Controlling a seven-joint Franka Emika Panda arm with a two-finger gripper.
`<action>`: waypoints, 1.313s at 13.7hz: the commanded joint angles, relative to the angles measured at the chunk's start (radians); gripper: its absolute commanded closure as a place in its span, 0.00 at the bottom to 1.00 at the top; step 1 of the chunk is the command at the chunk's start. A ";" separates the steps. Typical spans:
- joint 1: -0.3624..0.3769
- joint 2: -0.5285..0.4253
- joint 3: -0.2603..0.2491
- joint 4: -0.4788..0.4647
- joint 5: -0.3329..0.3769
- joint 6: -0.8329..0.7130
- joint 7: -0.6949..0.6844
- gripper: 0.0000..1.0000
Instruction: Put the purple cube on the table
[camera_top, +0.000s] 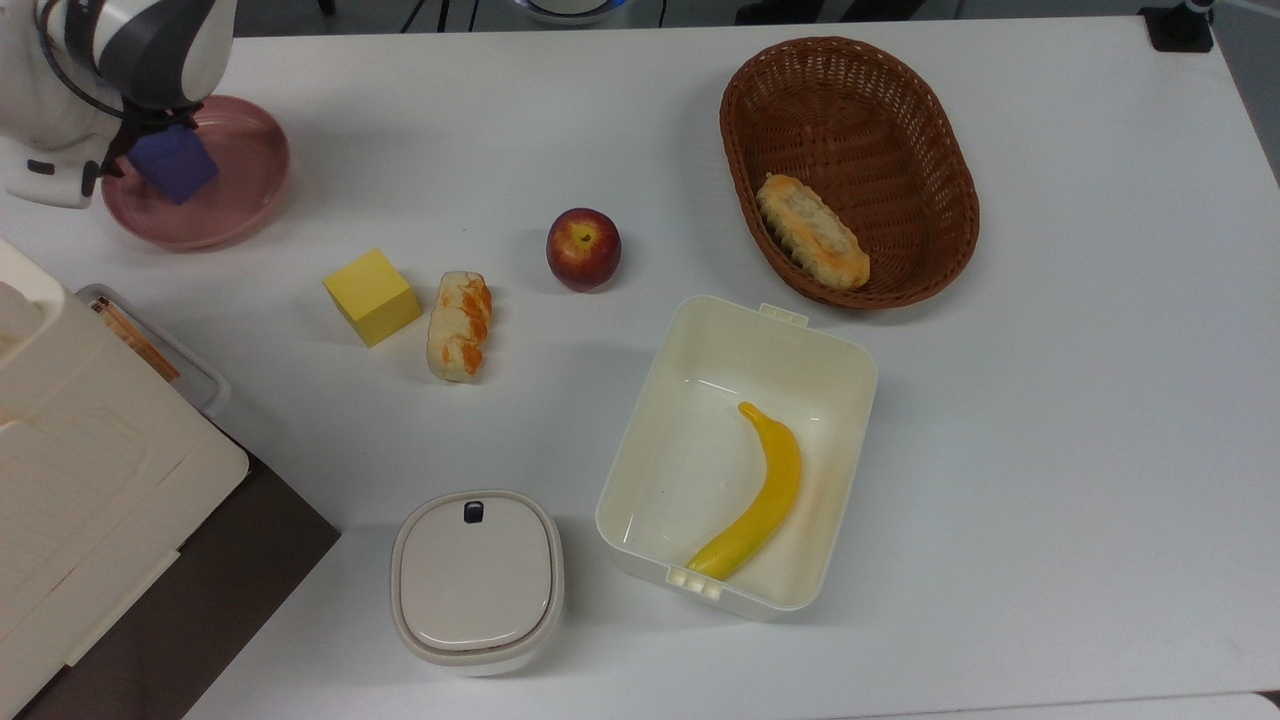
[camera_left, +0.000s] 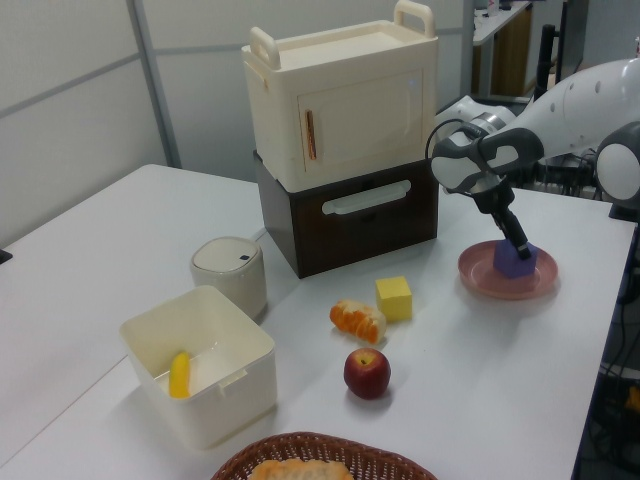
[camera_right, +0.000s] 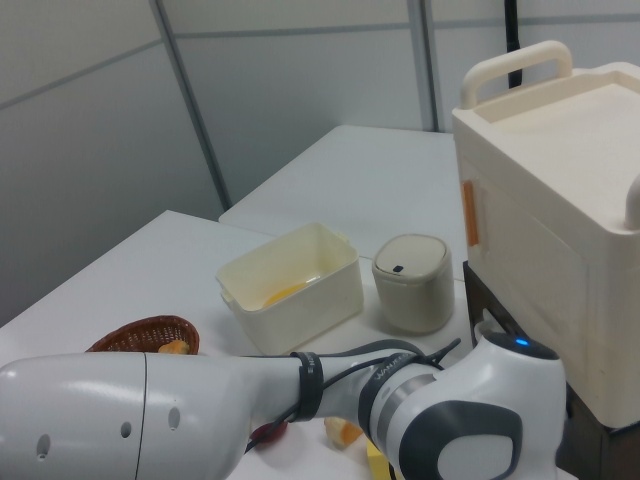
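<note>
The top view shows the purple cube (camera_top: 172, 165) lying in the pink plate (camera_top: 235, 205) near the top view's left edge, on the white table (camera_top: 1050, 420). The arm (camera_top: 110, 60) leans over the plate and covers the cube's upper left part. In the left view the gripper (camera_left: 520, 245) is down at the cube (camera_left: 514, 261), its dark fingers (camera_left: 519, 241) reaching onto the cube's top; whether they grip it or stand free I cannot tell.

Near the middle of the table in the top view sit a yellow cube (camera_top: 371, 296), a piece of bread (camera_top: 459, 325) just beside it, and a red apple (camera_top: 583, 249) a little further to the top view's right. A brown basket (camera_top: 930, 150) holds another piece of bread (camera_top: 812, 231). An open cream box (camera_top: 840, 370) holds a banana (camera_top: 757, 497), and a small lidded container (camera_top: 476, 582) stands near it. A cream case (camera_left: 345, 95) sits on a dark drawer unit (camera_left: 350, 215) in the left view. In the right view the arm (camera_right: 200, 420) fills the foreground.
</note>
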 joint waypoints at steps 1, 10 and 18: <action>0.007 -0.025 0.001 -0.026 -0.018 0.025 -0.016 0.20; 0.036 -0.121 0.025 -0.021 0.014 -0.067 -0.009 0.62; 0.269 -0.137 0.033 0.019 0.108 -0.205 0.205 0.52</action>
